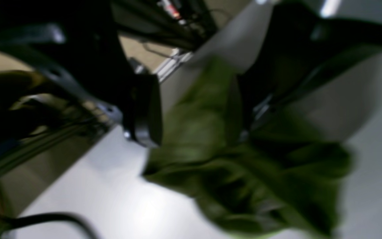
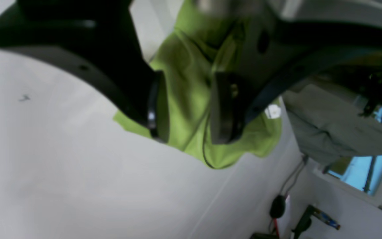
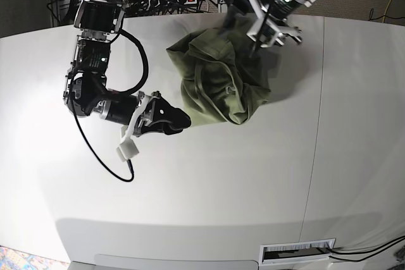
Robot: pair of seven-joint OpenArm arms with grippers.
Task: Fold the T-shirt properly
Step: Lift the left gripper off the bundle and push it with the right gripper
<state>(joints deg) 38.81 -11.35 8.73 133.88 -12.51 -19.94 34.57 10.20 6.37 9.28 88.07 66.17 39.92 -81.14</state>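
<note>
I am working over a white table with two arms. The T-shirt is lying bunched in a rumpled olive-green heap toward the far middle of the table, not spread flat.

My left gripper is reaching in from the far side and hovering at the heap's far right edge. Through my left wrist camera, my left gripper is showing its jaws spread apart, with a blurred fold of green cloth sitting in the gap between them; neither pad is visibly pinching it.

My right gripper is held well above the table, pointing at the heap's near left edge. In my right wrist camera, my right gripper is standing with its jaws parted, the bright green fabric showing between the two dark pads without being clamped. A small white tag is showing on the cloth just beyond one finger.

A black cable is looping across the table beneath my right arm.
</note>
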